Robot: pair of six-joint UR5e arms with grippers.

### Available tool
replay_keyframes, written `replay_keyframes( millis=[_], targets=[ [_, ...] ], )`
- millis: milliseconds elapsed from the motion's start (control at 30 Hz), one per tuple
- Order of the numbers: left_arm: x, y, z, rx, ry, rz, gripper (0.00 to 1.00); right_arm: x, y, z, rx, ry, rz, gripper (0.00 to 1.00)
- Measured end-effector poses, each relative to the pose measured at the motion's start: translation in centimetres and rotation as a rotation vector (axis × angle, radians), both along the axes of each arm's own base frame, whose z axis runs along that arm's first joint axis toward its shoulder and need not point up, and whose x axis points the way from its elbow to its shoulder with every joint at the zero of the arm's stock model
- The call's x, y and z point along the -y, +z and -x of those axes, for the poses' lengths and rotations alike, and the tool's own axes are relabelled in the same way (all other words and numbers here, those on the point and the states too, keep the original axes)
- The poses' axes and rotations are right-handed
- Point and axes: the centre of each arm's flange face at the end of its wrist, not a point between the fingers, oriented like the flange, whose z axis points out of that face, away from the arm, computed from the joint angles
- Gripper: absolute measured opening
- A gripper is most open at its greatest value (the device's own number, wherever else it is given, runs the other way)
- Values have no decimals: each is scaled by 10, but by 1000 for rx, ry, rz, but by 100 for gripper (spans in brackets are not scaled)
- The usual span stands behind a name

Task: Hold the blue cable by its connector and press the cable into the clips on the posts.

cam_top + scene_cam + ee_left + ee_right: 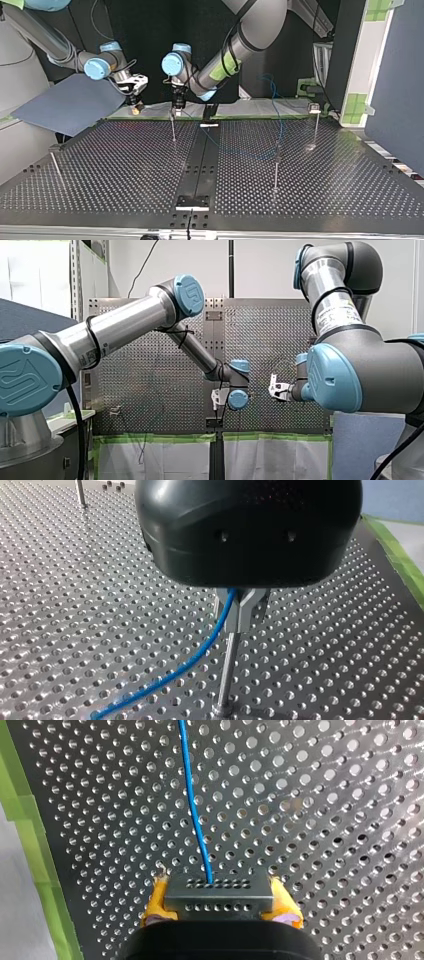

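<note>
L end effector (242, 624) points straight down, pinching blue cable (202, 650) over post (227, 670); R end effector (220, 902) clamps connector (218, 890)

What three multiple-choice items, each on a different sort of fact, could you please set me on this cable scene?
1. In the left wrist view, where does the blue cable pass the post?
A. By its top, under my left gripper
B. By its foot
C. Nowhere near it

2. What colour are the pads of my right gripper?
A. Yellow
B. Green
C. White

3. What state is my right gripper in?
A. Open and empty
B. Shut on the connector
C. Shut on a post

Answers:
1 A: the cable runs up to the post's top, just below the black gripper body.
2 A: the right wrist view shows yellow pads on either side of the connector.
3 B: the pads press against both ends of the grey connector, with the cable leading out ahead.
</note>
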Motion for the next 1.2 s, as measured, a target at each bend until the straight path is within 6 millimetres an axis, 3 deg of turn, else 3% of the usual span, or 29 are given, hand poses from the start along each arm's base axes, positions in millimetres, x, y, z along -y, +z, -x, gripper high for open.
replay_keyframes(
  millis=[833,1200],
  targets=[
    [-15,-1,-23,-5,-15,16,0,6,5,0,-19,32,22,0],
    [-28,-12,-40,-41,-38,1,0,14,10,0,-18,29,43,0]
  ],
)
